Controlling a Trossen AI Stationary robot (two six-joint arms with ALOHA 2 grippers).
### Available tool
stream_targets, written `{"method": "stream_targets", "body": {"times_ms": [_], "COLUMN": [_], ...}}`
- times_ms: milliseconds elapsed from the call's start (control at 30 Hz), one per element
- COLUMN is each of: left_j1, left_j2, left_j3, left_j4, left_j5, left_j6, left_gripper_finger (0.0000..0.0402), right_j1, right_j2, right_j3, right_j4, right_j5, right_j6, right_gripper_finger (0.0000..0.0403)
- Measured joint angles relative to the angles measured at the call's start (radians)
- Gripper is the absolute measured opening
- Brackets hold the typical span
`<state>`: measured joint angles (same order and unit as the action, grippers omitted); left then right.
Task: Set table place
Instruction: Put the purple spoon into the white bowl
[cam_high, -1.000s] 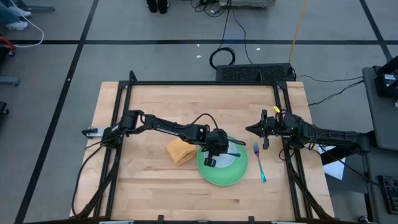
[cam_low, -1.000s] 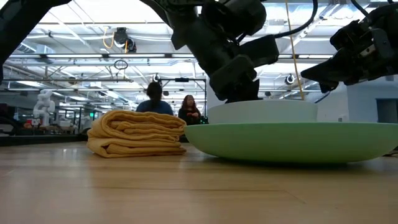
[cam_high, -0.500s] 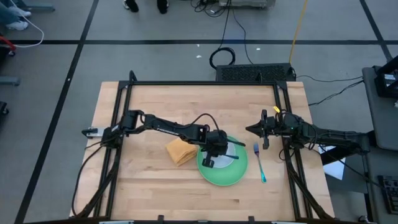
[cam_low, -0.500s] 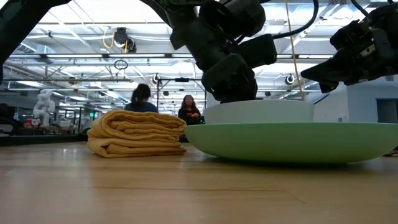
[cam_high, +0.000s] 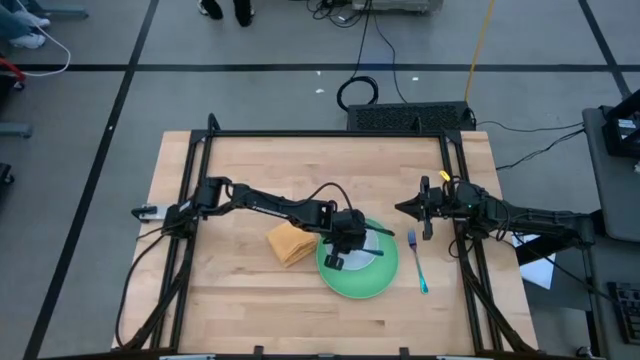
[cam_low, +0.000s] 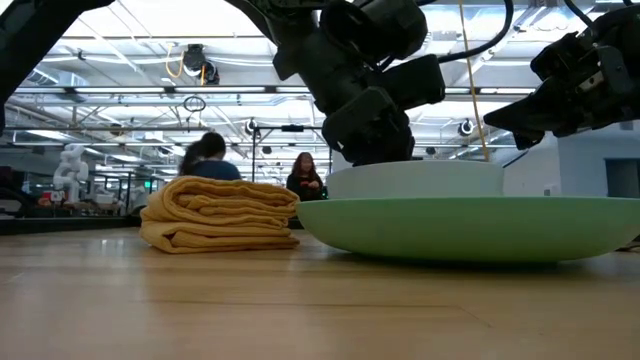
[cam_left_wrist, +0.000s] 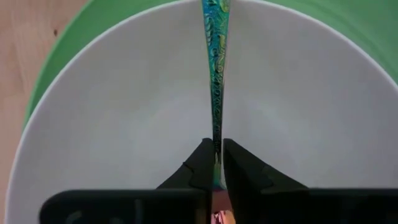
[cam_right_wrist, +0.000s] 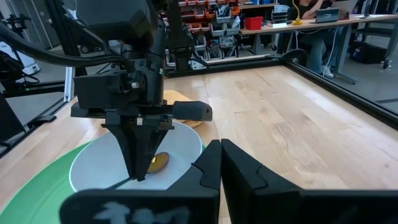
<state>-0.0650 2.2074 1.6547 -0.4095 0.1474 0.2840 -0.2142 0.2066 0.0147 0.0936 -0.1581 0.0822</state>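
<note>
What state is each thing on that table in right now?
Plate: flat on the table, bowl on it.
Bowl: upright, spoon inside.
Spoon: in the bowl, let go by the left end effector.
Napkin: folded, beside the plate.
Fork: lying right of the plate.
Right end effector: shut, empty.

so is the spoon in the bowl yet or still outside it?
In. The spoon lies inside the white bowl on the green plate, its reddish end on the bowl's floor, the left hand opening around it.
</note>
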Motion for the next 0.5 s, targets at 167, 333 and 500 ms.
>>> {"method": "stream_targets", "body": {"times_ms": [167,333,500], "left_j1": [-0.001,-0.001,-0.001], "left_j2": [0.0,0.0,0.0], "left_j3": [0.0,0.0,0.0], "left_j4": [0.0,0.0,0.0], "left_j5": [0.0,0.0,0.0], "left_j6": [0.0,0.002,0.002], "left_gripper_finger": [0.0058,0.0075,0.0085], "right_j1": [0.0,0.0,0.0], "right_j2": [0.0,0.0,0.0], "right_j3": [0.0,0.0,0.0], "right_j4": [0.0,0.0,0.0], "right_j5": [0.0,0.0,0.0], "right_j6": [0.0,0.0,0.0], "right_gripper_finger": [0.0,0.0,0.0]}}
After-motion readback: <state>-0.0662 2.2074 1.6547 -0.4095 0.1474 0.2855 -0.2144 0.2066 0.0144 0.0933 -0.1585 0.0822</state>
